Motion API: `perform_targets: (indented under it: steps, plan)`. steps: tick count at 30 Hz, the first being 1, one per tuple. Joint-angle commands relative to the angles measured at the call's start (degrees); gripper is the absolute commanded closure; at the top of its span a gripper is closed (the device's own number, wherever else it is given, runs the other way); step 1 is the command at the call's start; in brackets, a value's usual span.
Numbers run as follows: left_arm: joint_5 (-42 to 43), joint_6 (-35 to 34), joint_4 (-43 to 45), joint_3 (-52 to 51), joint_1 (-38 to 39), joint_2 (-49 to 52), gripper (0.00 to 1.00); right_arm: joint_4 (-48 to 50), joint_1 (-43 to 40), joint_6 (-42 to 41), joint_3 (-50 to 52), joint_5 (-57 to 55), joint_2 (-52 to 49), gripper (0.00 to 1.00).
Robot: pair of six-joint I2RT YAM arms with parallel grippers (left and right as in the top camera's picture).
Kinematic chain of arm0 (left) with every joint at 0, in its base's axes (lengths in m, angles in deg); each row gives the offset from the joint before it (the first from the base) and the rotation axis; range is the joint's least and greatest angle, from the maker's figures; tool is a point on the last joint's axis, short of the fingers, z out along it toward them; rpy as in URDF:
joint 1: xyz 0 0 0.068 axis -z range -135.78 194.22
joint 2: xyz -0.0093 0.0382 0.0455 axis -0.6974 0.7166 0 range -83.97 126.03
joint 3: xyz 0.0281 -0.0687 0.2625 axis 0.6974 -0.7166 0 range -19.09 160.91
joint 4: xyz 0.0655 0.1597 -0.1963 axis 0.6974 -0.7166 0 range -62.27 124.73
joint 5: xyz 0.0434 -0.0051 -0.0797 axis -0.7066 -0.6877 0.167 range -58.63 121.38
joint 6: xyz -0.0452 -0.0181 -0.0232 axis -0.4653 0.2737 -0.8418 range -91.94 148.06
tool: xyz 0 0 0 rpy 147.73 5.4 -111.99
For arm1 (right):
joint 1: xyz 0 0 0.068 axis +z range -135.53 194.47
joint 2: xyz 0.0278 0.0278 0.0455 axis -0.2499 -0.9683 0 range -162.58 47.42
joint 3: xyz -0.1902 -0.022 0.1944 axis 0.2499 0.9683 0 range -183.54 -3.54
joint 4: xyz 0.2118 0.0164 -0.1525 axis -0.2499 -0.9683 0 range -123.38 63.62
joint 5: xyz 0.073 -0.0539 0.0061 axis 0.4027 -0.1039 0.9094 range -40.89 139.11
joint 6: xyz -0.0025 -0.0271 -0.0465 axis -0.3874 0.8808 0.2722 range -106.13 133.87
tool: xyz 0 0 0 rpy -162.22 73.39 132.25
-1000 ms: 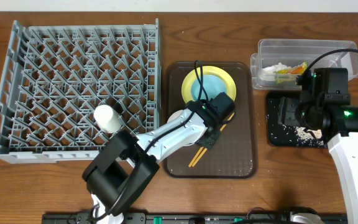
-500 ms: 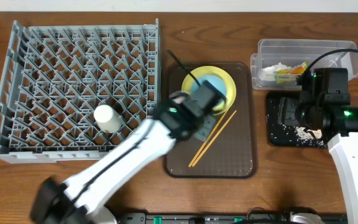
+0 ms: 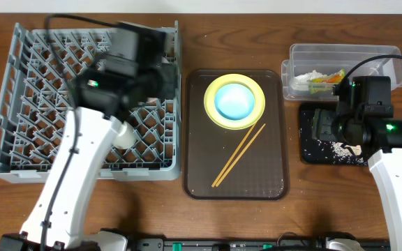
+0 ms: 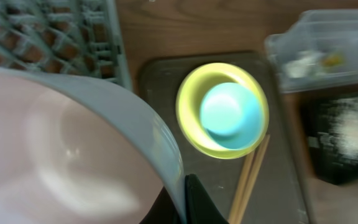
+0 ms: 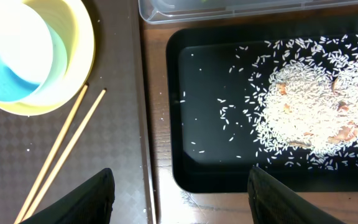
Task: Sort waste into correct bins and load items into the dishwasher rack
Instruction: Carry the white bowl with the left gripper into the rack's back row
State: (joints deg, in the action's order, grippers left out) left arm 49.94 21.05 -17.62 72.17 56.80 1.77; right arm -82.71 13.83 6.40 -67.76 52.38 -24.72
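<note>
The left fingers (image 4: 194, 200) are clenched on the rim of the pink bowl (image 4: 61, 155), which hangs over the right side of the grey rack (image 3: 47, 84). I think it is best to tilt the bowl and lower it slowly between the pegs. The right fingers (image 5: 95, 199) stand released above the black tray (image 5: 204, 168).

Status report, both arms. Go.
Left gripper shut on pink bowl rim, over dishwasher rack. Right gripper open above black tray, rice in it. Blue bowl, yellow plate, chopsticks on brown tray. No obstruction seen.
</note>
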Motion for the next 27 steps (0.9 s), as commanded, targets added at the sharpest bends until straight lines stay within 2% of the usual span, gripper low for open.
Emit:
perform_targets:
  steps: [1,8,12,17,21,27]
  plan:
    - [21.5,5.3,0.3,1.0,-7.8,1.6,0.94,-0.1,-0.5,-0.9,-1.0,0.2,0.5,0.34]
    - [55.2,9.8,3.7,1.0,-22.3,8.4,0.94,0.0,-0.5,-0.9,-1.0,0.2,0.5,0.34]
    - [64.8,9.3,5.9,1.0,-25.8,13.8,0.94,-0.1,-0.5,-0.9,-1.0,0.2,0.5,0.34]
    - [67.5,7.3,10.0,1.0,-26.5,18.9,0.94,0.0,-0.5,-0.9,-1.0,0.2,0.5,0.33]
    - [63.1,1.6,17.4,1.0,-25.9,20.8,0.94,0.0,-0.5,-0.9,-1.0,0.2,0.5,0.34]
    - [62.6,-1.3,28.3,1.0,-24.4,21.9,0.94,0.0,-0.5,-0.9,-1.0,0.2,0.5,0.34]
